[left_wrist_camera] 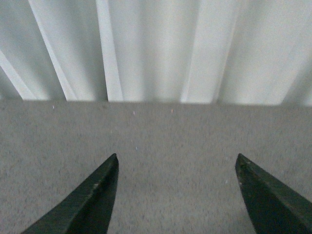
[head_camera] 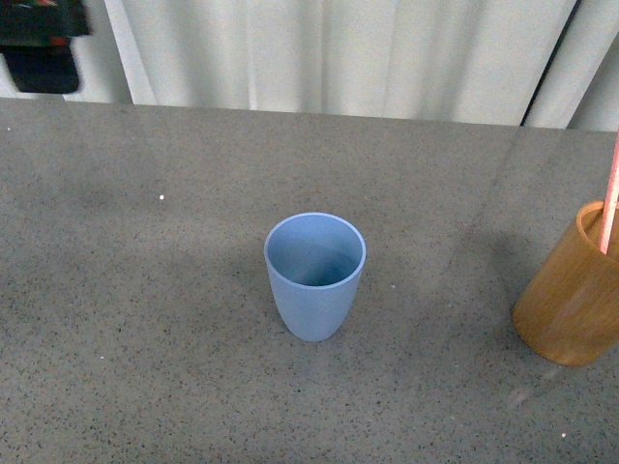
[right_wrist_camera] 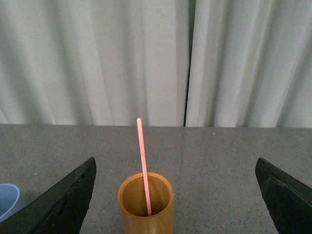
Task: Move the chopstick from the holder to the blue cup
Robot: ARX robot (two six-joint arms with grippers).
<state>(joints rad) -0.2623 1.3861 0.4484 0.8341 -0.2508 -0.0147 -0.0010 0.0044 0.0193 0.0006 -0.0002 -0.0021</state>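
Observation:
The light blue cup [head_camera: 315, 275] stands upright and empty in the middle of the grey table; its rim also shows in the right wrist view [right_wrist_camera: 7, 199]. The orange-brown holder [head_camera: 573, 290] stands at the right edge of the front view with the salmon-pink chopstick [head_camera: 610, 198] standing in it. In the right wrist view the holder [right_wrist_camera: 146, 210] and chopstick [right_wrist_camera: 143, 163] lie ahead of my right gripper [right_wrist_camera: 175, 168], which is open and empty. My left gripper [left_wrist_camera: 176, 162] is open over bare table. Part of my left gripper shows at the top left of the front view.
A white curtain [head_camera: 338, 53] hangs behind the table's far edge. The dark shape at the top left of the front view is part of my left gripper. The grey speckled table [head_camera: 145, 319] surrounds the cup.

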